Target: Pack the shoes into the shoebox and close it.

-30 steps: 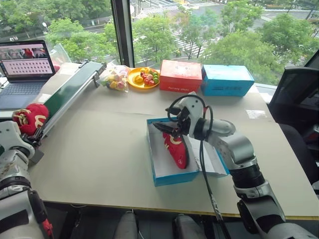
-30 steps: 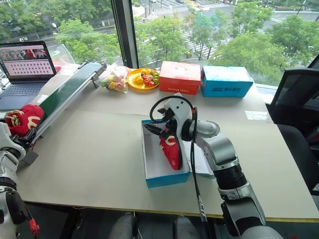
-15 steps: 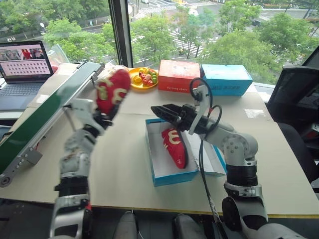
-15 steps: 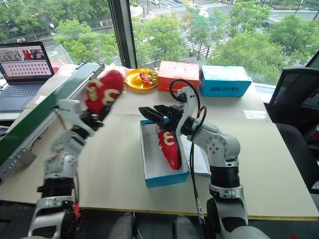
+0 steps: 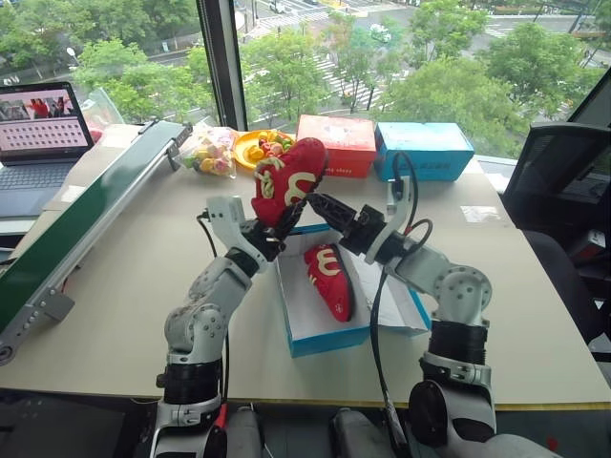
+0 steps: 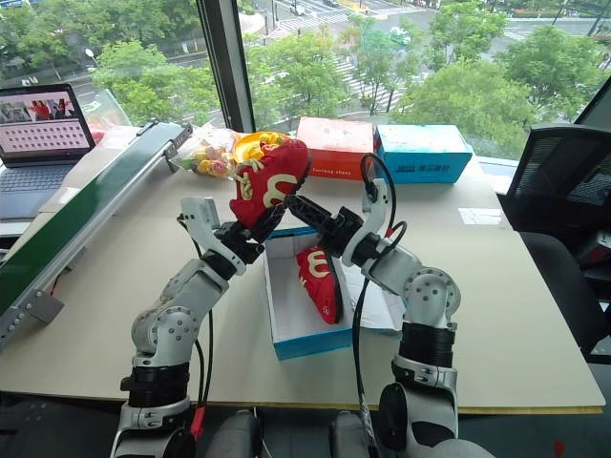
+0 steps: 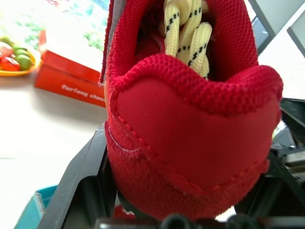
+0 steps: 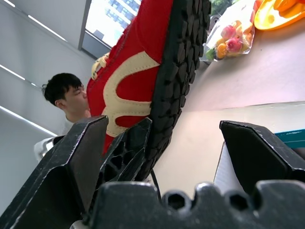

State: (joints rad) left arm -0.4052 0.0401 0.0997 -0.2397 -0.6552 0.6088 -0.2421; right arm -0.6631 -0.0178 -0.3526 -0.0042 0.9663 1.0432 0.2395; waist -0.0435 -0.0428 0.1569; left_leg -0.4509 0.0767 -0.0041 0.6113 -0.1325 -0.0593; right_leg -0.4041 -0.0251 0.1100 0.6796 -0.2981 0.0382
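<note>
Over table [image 5: 143, 277], left gripper [image 5: 270, 232] clamps raised sneaker [image 5: 286, 181] beside right gripper [image 5: 320, 205].

Along the far edge of the worktop [image 5: 143, 286] sit a bag of sweets [image 5: 208, 151], a yellow plate of fruit [image 5: 250, 148], a red box [image 5: 334, 143] and a paler blue box [image 5: 423, 150]. An open laptop [image 5: 36, 134] stands far left beside a long green rail [image 5: 91, 215]. A person [image 8: 66, 98] is in the right wrist view.

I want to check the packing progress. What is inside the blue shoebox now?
One red sneaker lies inside the shoebox on its white lining. The lining around the sneaker is uncovered.
</note>
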